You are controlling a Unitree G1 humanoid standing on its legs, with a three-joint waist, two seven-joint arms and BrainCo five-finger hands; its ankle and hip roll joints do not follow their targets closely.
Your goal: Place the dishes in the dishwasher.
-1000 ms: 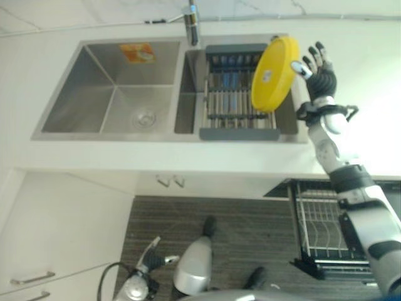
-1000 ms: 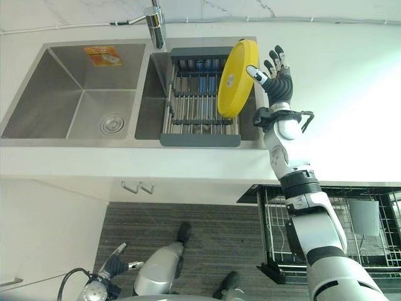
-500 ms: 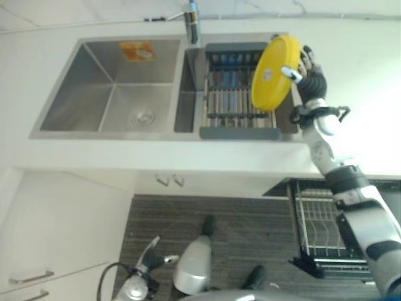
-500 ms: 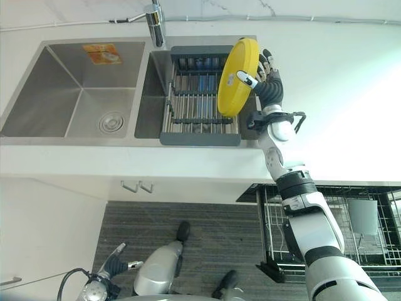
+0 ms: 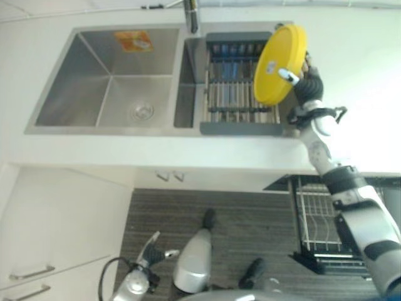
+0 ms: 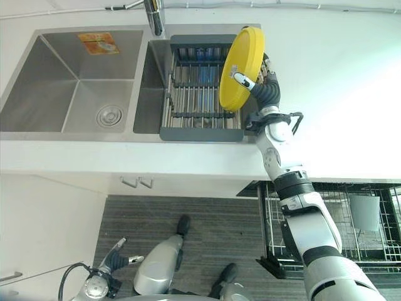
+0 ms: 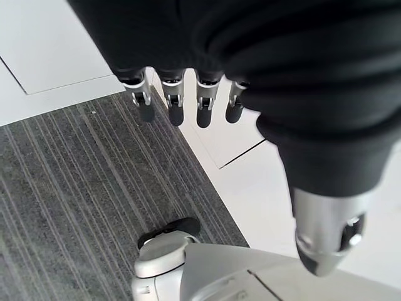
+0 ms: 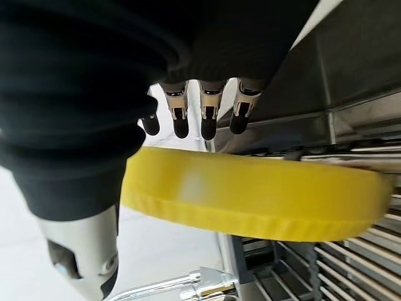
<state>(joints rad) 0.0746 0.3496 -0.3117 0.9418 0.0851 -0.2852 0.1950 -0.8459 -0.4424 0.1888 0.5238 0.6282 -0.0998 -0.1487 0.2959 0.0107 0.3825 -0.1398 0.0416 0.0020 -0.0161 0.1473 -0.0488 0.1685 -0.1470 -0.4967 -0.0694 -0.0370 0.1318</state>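
My right fingers (image 8: 207, 119) are straight and open on the far side of the yellow plate (image 5: 280, 64) with my thumb (image 6: 240, 79) over the near face, so my right hand (image 6: 266, 88) is open around the rim. The plate is tilted up on edge, nearly vertical, and it sits up over the right end of the drying rack (image 5: 238, 88) in the smaller right basin of the sink (image 5: 113, 81), with its top edge sticking out past the back rim toward the white table (image 6: 338, 81). My right arm is stretched way out, reaching up from the lower right, the wrist bent in toward the sink. The faucet (image 6: 153, 15) is at the back between the two basins, and the big left basin has an orange sticker (image 5: 133, 41) on its back wall. Below the table on my right the dishwasher rack (image 6: 332, 226) is pulled out, and there's a grey cup (image 6: 364, 210) in it. My left hand (image 7: 188, 100) just hangs low by the striped floor (image 7: 75, 188), fingers straight and relaxed, holding nothing.
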